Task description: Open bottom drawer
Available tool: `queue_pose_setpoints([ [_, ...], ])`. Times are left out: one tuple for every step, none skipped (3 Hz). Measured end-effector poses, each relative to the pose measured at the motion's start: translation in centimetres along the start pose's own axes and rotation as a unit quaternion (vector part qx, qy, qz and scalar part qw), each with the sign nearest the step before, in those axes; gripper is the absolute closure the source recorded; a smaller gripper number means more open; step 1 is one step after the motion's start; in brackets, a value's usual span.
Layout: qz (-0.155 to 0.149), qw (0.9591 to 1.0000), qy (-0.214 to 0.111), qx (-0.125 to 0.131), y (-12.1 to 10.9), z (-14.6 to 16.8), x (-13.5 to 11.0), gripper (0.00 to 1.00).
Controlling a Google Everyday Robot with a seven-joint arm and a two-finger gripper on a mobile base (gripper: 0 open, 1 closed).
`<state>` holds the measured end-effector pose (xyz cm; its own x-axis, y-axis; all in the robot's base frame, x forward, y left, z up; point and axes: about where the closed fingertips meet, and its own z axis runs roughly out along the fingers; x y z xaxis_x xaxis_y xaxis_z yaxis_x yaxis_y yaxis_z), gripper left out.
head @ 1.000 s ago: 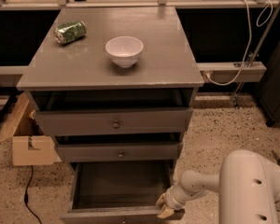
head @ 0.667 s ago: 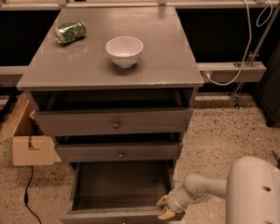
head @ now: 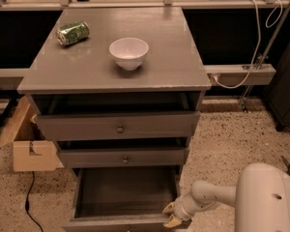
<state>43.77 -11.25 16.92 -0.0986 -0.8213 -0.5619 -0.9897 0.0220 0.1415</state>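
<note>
At the right front corner of the pulled-out bottom drawer point(head: 122, 191), the pincer point(head: 171, 215) sits widely parted.

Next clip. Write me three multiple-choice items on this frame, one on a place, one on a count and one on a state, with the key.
1. Where is the robot's gripper?
A) inside the top drawer
B) at the right front corner of the grey wooden bottom drawer
C) on the middle drawer's knob

2. How many objects stand on the grey cabinet top?
A) one
B) two
C) four

3. The bottom drawer is:
A) pulled out
B) shut flush
C) taken off the cabinet

Key:
1 B, the gripper sits right at that corner.
2 B, only the white ceramic bowl and the crushed green can are on it.
3 A, its plain grey interior is exposed below the middle drawer.
</note>
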Motion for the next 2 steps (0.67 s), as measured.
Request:
queue_pose_setpoints([
  [-0.003, 0.9998, -0.014, 0.012, 0.1, -1.6, 0.1, 0.16],
  [-0.008, 0.9986, -0.03, 0.043, 0.3, -5.0, 0.1, 0.0],
])
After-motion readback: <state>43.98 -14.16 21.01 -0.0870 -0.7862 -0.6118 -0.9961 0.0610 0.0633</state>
